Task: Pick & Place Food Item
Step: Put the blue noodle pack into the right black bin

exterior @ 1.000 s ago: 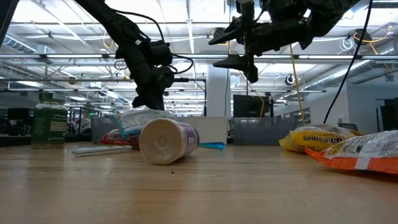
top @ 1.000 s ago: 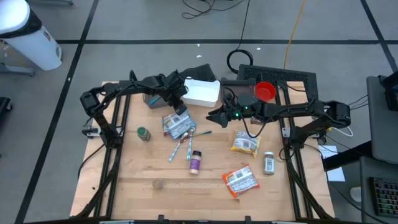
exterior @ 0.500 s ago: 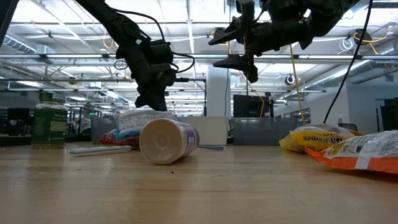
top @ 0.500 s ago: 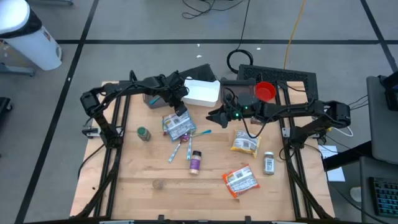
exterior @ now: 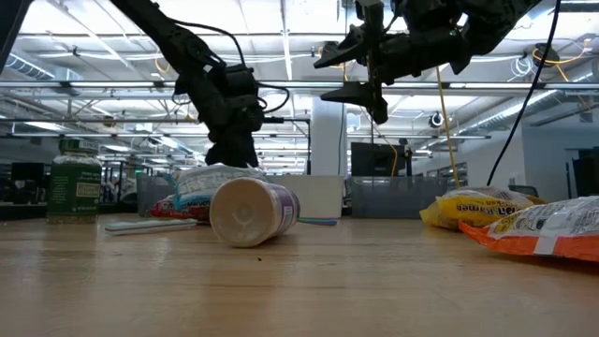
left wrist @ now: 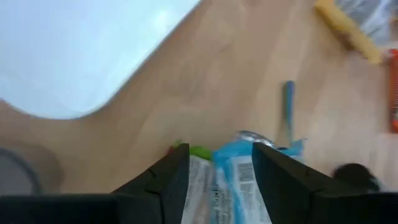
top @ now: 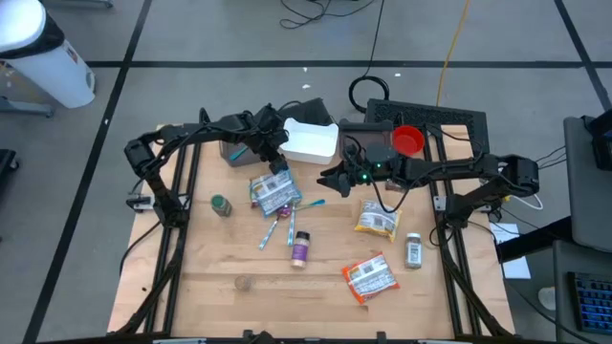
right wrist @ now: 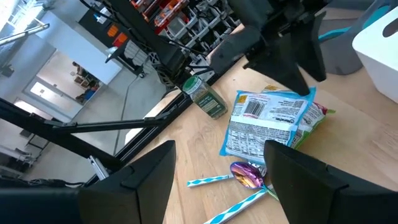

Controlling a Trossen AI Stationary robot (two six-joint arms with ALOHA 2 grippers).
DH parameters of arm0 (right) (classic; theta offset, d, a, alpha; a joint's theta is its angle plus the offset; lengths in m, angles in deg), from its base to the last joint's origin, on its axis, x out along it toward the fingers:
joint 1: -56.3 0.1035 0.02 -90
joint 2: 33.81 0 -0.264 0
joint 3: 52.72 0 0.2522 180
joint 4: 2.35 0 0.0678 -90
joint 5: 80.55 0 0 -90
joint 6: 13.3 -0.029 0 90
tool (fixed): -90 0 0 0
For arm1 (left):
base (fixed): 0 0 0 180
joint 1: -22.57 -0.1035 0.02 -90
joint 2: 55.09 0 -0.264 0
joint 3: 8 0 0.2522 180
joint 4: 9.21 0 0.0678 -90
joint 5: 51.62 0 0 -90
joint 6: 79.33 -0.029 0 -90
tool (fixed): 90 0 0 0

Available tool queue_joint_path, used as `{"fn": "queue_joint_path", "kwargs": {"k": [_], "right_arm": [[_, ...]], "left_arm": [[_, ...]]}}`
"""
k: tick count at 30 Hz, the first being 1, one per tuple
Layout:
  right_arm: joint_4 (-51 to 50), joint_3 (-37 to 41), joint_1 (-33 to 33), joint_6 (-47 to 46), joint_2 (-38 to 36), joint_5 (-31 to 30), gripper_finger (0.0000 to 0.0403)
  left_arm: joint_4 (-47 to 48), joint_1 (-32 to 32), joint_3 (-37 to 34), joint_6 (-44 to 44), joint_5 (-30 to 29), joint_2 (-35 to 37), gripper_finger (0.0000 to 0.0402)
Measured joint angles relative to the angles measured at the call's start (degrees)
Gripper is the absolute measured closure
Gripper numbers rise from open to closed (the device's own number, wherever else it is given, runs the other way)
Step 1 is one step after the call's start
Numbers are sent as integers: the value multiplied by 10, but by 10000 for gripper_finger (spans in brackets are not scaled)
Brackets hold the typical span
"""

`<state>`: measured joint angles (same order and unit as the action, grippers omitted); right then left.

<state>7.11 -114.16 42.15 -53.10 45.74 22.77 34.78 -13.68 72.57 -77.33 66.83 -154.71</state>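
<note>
A blue-and-white food bag (top: 274, 194) lies flat on the table's far left half, partly on top of a red packet. My left gripper (top: 273, 164) slants down over the bag's far end (left wrist: 231, 168), open, with one finger on either side of that end. In the low view it hangs just over the bag (exterior: 201, 178). My right gripper (top: 327, 178) waits raised to the right of the bag, open with nothing between its fingers (right wrist: 143, 180). The right wrist view shows the bag (right wrist: 267, 121) lying below it. My left gripper stands open around the bag's far end (left wrist: 231, 168), coming from the far side and slanting down. I cannot tell whether a finger touches the bag. The bag lies flat on the table.
A white bin (top: 311, 143) stands just beyond the bag, with a red bowl (top: 408, 140) to its right. On the table are a green-lidded jar (top: 222, 204), a purple bottle (top: 300, 250), spoons and straws (top: 282, 225), a yellow bag (top: 376, 220), an orange bag (top: 369, 277) and a spice jar (top: 413, 250).
My left gripper has opened and let go of the blue-and-white bag, and its wrist has turned a little. The bag lies on the table where it was. My right arm has kept still.
</note>
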Motion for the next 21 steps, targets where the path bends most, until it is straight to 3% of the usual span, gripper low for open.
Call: {"fn": "queue_joint_path", "kwargs": {"k": [12, 16, 21], "right_arm": [[7, 31, 0, -29, 0, -2, 165], [29, 41, 0, -30, 0, -2, 165], [35, 46, 0, -45, 0, -2, 165]], "left_arm": [[4, 0, 0, -4, 20, -24, 241], [6, 0, 0, -8, 17, -29, 284], [-2, -1, 0, -10, 1, -26, 373]]}}
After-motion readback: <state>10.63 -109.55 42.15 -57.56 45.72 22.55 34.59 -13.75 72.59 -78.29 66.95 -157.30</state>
